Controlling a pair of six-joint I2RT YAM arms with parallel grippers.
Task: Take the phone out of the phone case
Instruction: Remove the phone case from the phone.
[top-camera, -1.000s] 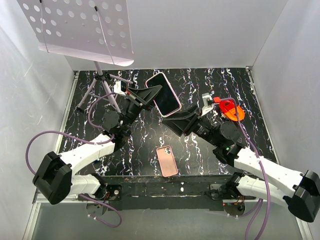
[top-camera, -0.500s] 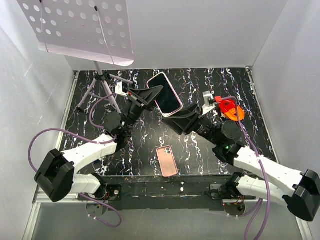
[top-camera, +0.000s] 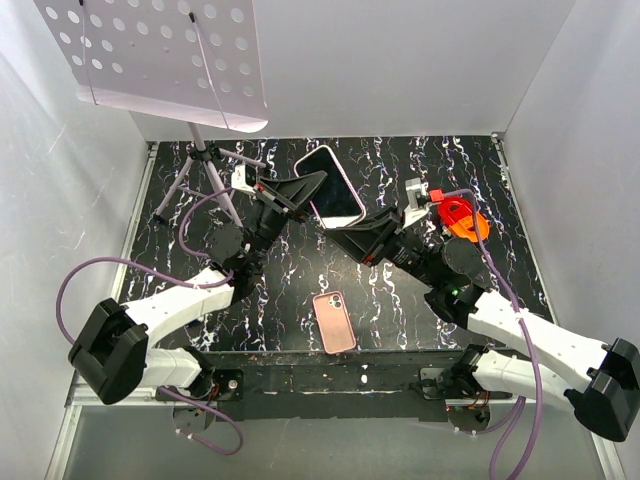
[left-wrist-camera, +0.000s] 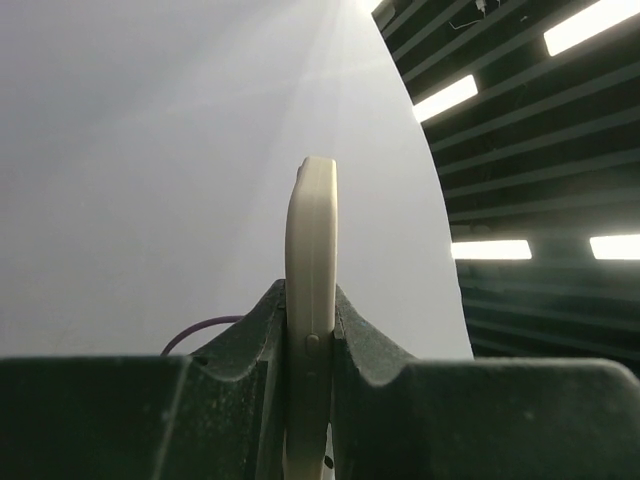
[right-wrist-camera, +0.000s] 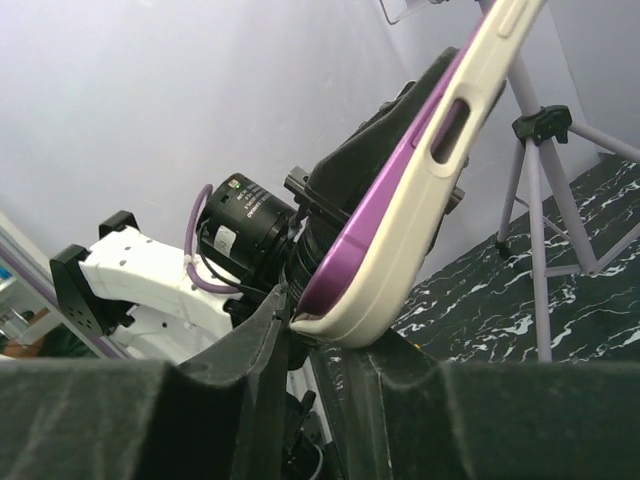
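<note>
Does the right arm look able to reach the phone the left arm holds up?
Probably yes: the right gripper straddles a lower corner of the phone, nothing in between; the left gripper clamps another edge.

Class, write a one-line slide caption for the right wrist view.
Right fingers clamp a corner of the cased phone, held aloft by the left fingers.

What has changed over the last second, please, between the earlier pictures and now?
The right pincer closed on the lower corner of the cased phone. The left pincer kept holding it raised; the pink phone on the table stayed put.
</note>
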